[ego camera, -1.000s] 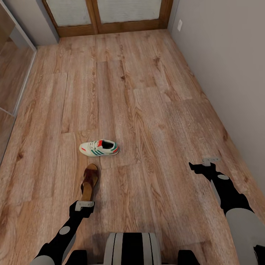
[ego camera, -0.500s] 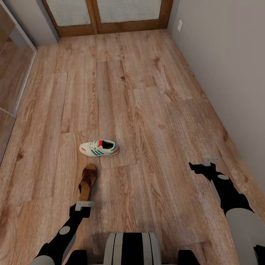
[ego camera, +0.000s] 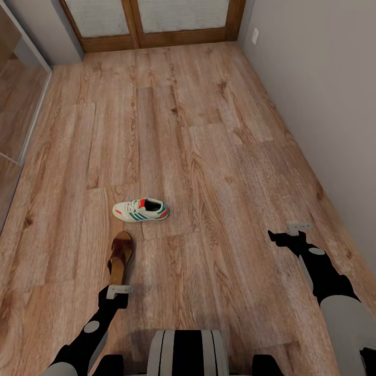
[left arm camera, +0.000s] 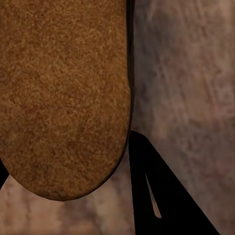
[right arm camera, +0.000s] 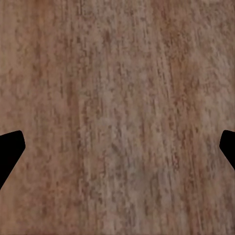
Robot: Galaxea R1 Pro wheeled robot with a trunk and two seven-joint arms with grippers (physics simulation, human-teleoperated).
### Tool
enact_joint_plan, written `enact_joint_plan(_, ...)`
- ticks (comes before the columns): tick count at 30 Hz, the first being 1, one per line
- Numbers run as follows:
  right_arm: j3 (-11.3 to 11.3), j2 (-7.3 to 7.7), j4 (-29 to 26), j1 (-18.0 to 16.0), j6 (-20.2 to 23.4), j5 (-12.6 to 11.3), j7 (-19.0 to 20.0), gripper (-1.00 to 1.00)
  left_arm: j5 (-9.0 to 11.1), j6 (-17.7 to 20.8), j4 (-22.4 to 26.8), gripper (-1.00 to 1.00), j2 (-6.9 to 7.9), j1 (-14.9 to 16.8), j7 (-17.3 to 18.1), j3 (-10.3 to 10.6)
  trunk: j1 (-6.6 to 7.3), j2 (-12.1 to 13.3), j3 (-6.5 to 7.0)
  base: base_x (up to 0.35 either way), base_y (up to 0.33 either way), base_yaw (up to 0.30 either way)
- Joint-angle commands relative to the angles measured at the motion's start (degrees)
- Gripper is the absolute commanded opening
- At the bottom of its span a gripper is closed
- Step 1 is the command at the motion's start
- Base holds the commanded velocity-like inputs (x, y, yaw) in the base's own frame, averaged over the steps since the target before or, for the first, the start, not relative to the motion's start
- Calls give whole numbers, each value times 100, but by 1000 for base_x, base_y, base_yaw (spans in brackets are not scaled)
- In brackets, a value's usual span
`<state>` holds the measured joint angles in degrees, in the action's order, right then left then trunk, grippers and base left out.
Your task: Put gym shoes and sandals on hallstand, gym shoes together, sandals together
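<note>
One gym shoe (ego camera: 141, 210), white with green stripes and a red heel tab, lies on its own on the corridor floor (ego camera: 209, 156). Just nearer to me a brown sandal (ego camera: 120, 255) points away, its heel end at my left gripper (ego camera: 119, 289). In the left wrist view the tan insole of the sandal (left arm camera: 63, 88) sits between the dark fingers (left arm camera: 156, 196), which are shut on its heel. My right gripper (ego camera: 286, 232) hovers open over bare planks to the right, nothing between its fingertips (right arm camera: 10, 152). The hallstand is out of view.
A wood-framed door (ego camera: 156, 21) closes the far end of the corridor. A grey wall (ego camera: 324, 78) runs along the right and a glass panel (ego camera: 15, 104) along the left. My own base (ego camera: 188, 352) is at the near edge.
The sandal has swung and shifted slightly left at my left gripper and now looks narrower and tilted. The gym shoe, the right arm and the camera have stayed put.
</note>
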<state>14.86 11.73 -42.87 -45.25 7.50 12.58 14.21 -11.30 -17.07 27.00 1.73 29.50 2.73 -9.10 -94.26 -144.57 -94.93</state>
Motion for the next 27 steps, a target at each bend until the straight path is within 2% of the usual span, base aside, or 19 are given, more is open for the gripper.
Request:
enact_joint_plan(1, 26, -4, -11, -2, 24, 59, 47, 100, -92, -17, -2, -100, -6, 3, 17, -48, 1, -1, -3, 0, 0, 0)
enact_joint_plan(13, 27, -4, -11, -2, 24, 60, 47, 100, -92, -18, -2, -100, -6, 3, 17, -48, 1, -1, -3, 0, 0, 0)
enact_joint_plan(21, 28, -4, -11, -2, 24, 61, 47, 100, -92, -23, -2, -100, -6, 0, 23, -48, 21, 10, 175, 0, 0, 0)
enact_joint_plan(27, 34, 4, -11, -2, 24, 61, 47, 100, -82, -35, 51, -100, 3, -208, 18, -59, 37, 18, 307, 0, 0, 0)
